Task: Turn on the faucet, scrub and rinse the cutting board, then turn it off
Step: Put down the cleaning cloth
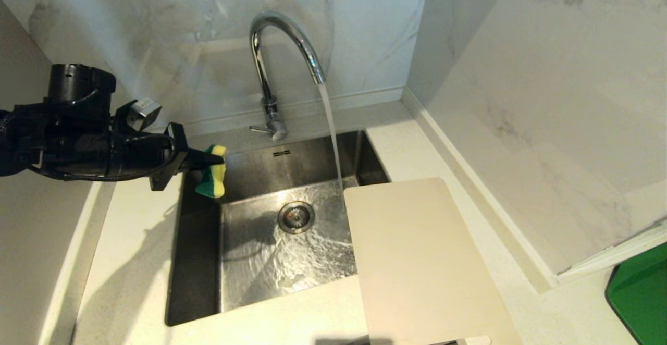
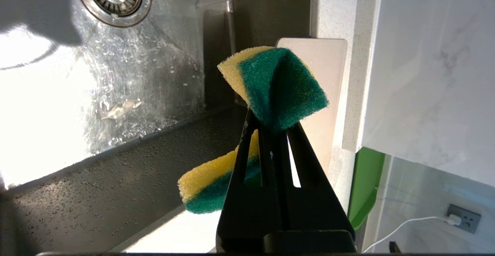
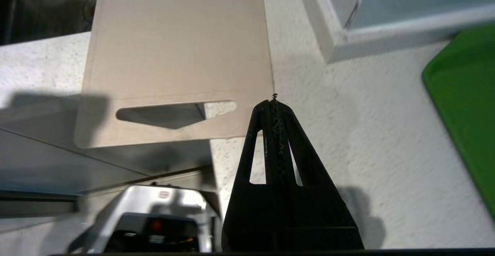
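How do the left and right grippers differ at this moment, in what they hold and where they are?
The left gripper is shut on a yellow-green sponge; the right gripper is shut on nothing. The left gripper hangs over the sink's left edge; the right gripper sits over the countertop, beside the handle end of the cutting board, and is outside the head view. Both are black, with fingers pressed together.

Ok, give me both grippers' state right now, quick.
Left gripper: shut on the sponge, held above the sink.
Right gripper: shut, holding nothing, beside the cutting board.
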